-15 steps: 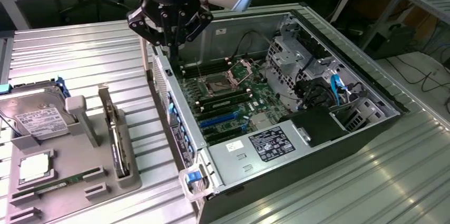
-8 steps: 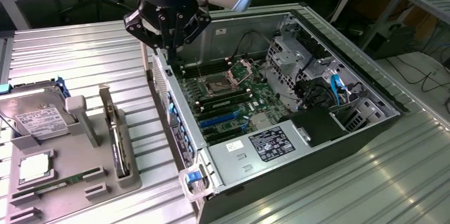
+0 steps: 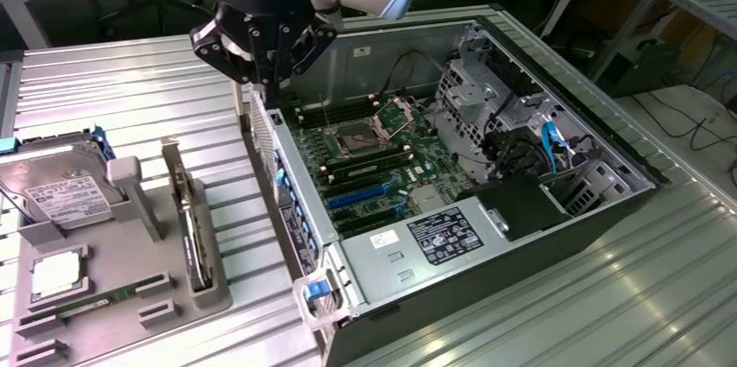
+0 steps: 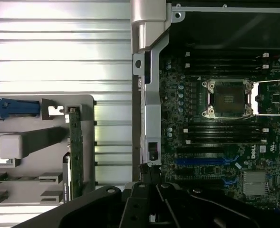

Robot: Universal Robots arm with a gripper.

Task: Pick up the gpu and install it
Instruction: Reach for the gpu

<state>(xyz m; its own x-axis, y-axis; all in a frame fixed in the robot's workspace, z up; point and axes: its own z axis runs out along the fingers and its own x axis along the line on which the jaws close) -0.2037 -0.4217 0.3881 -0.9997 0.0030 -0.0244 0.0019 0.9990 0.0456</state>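
Exterior view: the black gripper (image 3: 265,73) hangs over the exterior view's left wall of the open black computer case (image 3: 484,298), fingers pressed together, empty. The green gpu card (image 3: 193,237) stands on edge in the grey holder tray (image 3: 210,296) on the ribbed metal desk (image 3: 138,99), well apart from the gripper.

Wrist view: the gpu (image 4: 75,152) sits in the tray beside the case.

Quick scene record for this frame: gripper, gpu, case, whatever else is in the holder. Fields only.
gripper: over the case wall on the holder side, apart from the gpu
gpu: standing on edge in a slot of the gray holder, not picked up
case: open, lying on its side, motherboard exposed
hard drive: in the holder, toward the exterior view's left
memory stick: standing on edge in the holder
install: not yet done
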